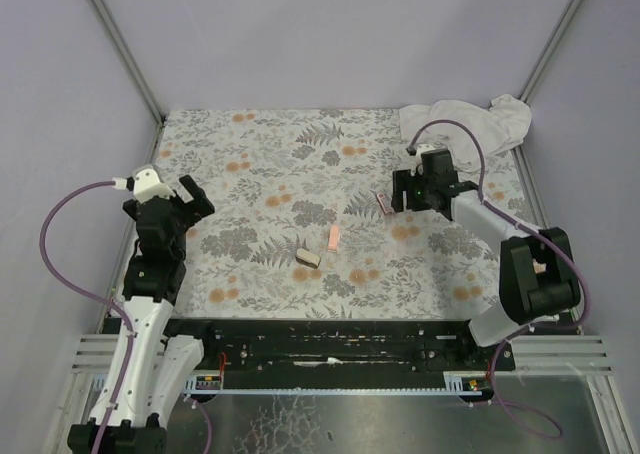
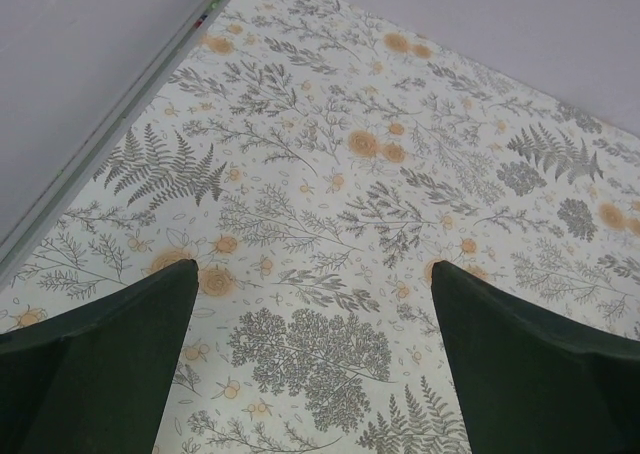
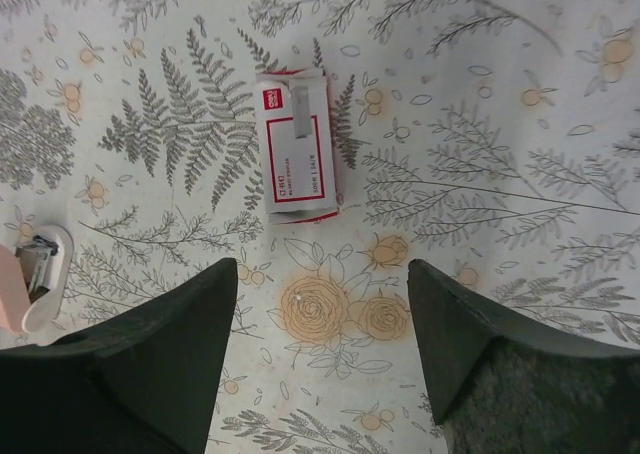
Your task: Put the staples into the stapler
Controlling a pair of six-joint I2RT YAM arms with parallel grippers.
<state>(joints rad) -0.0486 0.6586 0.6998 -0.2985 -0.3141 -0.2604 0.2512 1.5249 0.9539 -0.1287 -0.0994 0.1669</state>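
Staples (image 3: 297,146): you'll find the small box lying flat on the floral table cover (image 1: 270,164), pale red-edged label facing up. In the top view it sits right of centre (image 1: 381,202), just ahead of your right fingertips and touching nothing.
Right gripper (image 3: 320,269): its fingers stand wide apart with only printed cloth between them. The box lies beyond the tips, not between them. From above you see this gripper (image 1: 398,198) pointing leftward at the box.
Stapler (image 1: 334,237): the pink piece lies nearer you than the box, close to the table's middle. Your right wrist view catches part of its pink body and its white end with metal inside (image 3: 35,274), at the left edge.
Pale block (image 1: 308,258): a small tan-and-white item just left of the stapler; you cannot tell what it is.
Left gripper (image 2: 310,269): fingers spread, over bare patterned cover, well apart from the box, near the left edge (image 1: 196,202).
White cloth (image 1: 480,124): bunched in the far right corner.
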